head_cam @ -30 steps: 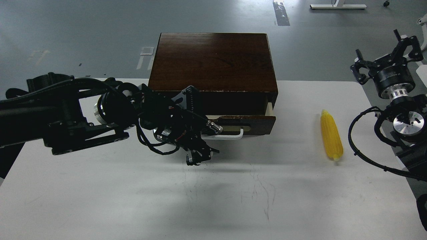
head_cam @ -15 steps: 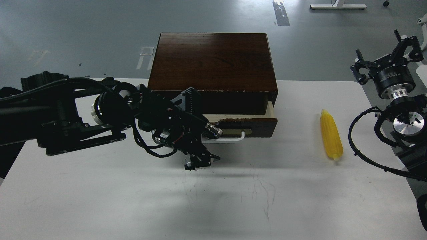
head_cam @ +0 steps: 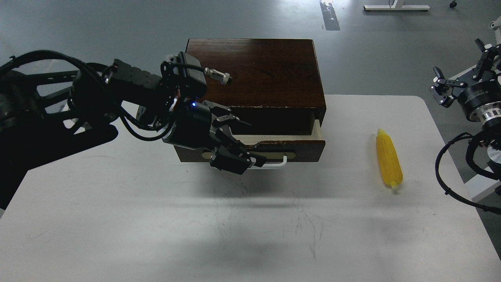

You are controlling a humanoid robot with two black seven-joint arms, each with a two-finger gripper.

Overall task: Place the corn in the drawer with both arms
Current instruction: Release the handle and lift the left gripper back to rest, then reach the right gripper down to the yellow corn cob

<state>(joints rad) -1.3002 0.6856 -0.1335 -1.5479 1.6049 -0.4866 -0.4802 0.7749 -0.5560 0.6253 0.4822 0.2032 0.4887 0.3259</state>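
The yellow corn (head_cam: pixel 388 164) lies on the white table (head_cam: pixel 156 219), right of the dark brown box (head_cam: pixel 254 70), with its tip pointing away from me. The drawer (head_cam: pixel 297 143) is pulled out a little, and its pale inner side shows at the right. My left gripper (head_cam: pixel 250 158) sits at the left end of the white bar handle (head_cam: pixel 274 164), touching or just over it. Its dark fingers overlap, so I cannot tell their state. My right gripper (head_cam: pixel 462 72) is raised off the table's right edge, empty, with its claws spread, far from the corn.
The box stands at the table's back edge. Black cables (head_cam: pixel 454 172) hang from my right arm beside the table's right edge. The grey floor lies beyond.
My left wrist has risen and turned, so the arm now comes in over the box's left side. The drawer slid out slightly earlier and has since held. My right arm shifted right.
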